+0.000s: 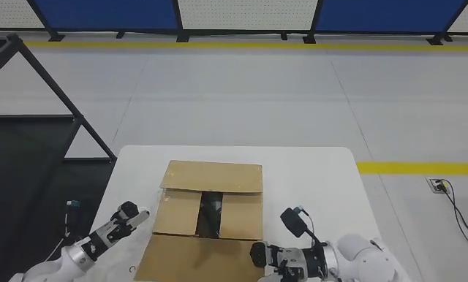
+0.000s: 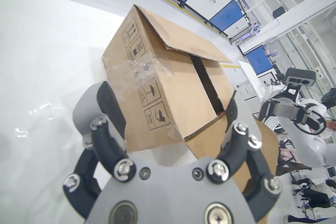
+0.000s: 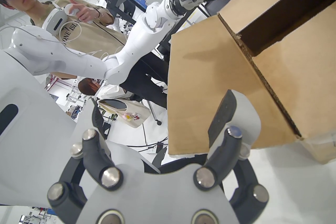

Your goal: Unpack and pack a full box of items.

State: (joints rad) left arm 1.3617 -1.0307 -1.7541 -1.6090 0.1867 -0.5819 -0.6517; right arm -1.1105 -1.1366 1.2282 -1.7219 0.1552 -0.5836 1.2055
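Observation:
A brown cardboard box [image 1: 212, 178] stands in the middle of the white table, its top flaps half folded with a dark slot [image 1: 210, 212] between them. Its near flap [image 3: 210, 72] lies out flat toward the table's front edge. My left gripper [image 1: 131, 213] is open at the box's left side, a short way off. In the left wrist view its fingers [image 2: 111, 107] frame the box [image 2: 168, 83], whose side wall bears torn clear tape [image 2: 136, 68]. My right gripper [image 1: 258, 254] is open by the front right corner, with one finger [image 3: 228, 114] just in front of the near flap.
The white table [image 1: 314, 172] has bare room behind and to the right of the box. A black metal frame [image 1: 51, 99] stands off the table's left side. Blue and white partition panels [image 1: 102, 8] line the far wall.

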